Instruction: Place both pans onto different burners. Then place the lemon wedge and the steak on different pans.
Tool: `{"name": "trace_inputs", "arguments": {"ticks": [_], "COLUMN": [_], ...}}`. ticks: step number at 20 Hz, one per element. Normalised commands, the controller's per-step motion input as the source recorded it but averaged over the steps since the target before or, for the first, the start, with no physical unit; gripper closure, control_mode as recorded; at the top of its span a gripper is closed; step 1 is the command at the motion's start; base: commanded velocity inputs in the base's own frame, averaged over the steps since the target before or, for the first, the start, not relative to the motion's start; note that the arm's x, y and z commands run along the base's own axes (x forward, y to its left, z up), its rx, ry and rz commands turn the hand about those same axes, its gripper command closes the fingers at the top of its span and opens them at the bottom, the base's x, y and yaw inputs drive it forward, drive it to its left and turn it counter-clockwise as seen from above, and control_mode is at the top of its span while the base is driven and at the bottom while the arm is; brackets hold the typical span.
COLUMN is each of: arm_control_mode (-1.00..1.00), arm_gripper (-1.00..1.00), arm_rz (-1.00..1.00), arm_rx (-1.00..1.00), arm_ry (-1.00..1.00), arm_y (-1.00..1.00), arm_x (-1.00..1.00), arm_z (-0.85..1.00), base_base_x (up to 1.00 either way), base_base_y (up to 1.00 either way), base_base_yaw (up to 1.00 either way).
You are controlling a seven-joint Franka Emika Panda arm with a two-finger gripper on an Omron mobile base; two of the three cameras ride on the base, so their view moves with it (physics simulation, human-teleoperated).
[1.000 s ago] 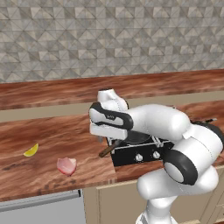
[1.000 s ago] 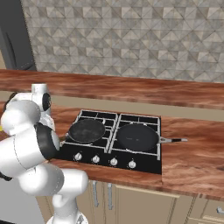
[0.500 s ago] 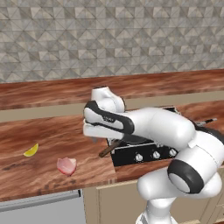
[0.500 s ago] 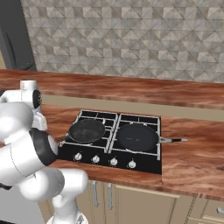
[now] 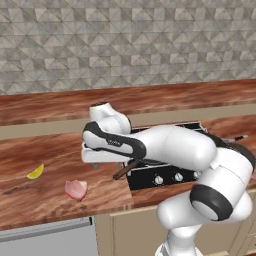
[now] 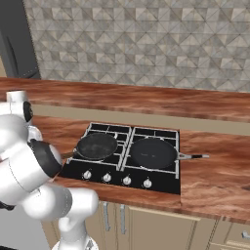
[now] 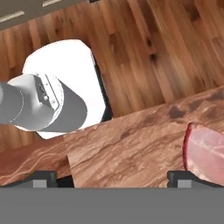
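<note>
Pans, right base view: both black pans sit on the cooktop (image 6: 128,180), each on its own burner. The left pan (image 6: 97,145) is on the front left burner, the right pan (image 6: 153,152) on the front right one, its thin handle sticking out right over the table (image 6: 215,171).
Steak, left base view: pink steak (image 5: 75,189) lies on the wooden table (image 5: 45,150) near the front edge, left of the cooktop (image 5: 165,175).
Lemon wedge, left base view: little yellow lemon wedge (image 5: 35,172) further left and a bit back from the steak, well apart from the pans.
Arm, left base view: stretched out leftward over the table, hand end hovering between cooktop and steak, up and to the right of the steak. A brown pan handle (image 5: 125,170) pokes out just under it.
Steak, hand view: steak (image 7: 204,153) shows at the right edge, lying on the table (image 7: 127,148).
Gripper, hand view: gripper (image 7: 113,178) wide apart, fingertips (image 7: 40,178) at the bottom corners, nothing between them, not touching the steak.
</note>
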Motion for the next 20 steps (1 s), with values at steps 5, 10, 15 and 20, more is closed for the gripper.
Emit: {"name": "trace_inputs", "arguments": {"ticks": [5, 10, 15, 20], "arm_control_mode": [-1.0, -1.0, -1.0, -1.0], "arm_gripper": [-1.0, -1.0, -1.0, -1.0], "arm_rz": [0.23, 0.23, 0.18, 0.16], "arm_rx": [0.0, 0.0, 0.0, 0.02], "arm_ry": [0.0, 0.0, -0.01, -0.11], "arm_y": [0.43, 0.39, 0.35, 0.21], "arm_x": [0.0, 0.0, -0.01, -0.01], "arm_z": [0.0, 0.0, -0.07, -0.33], "base_base_x": [0.0, 0.0, 0.0, 0.0], "base_base_y": [0.0, 0.0, 0.0, 0.0], "base_base_yaw": [0.0, 0.0, 0.0, 0.0]}}
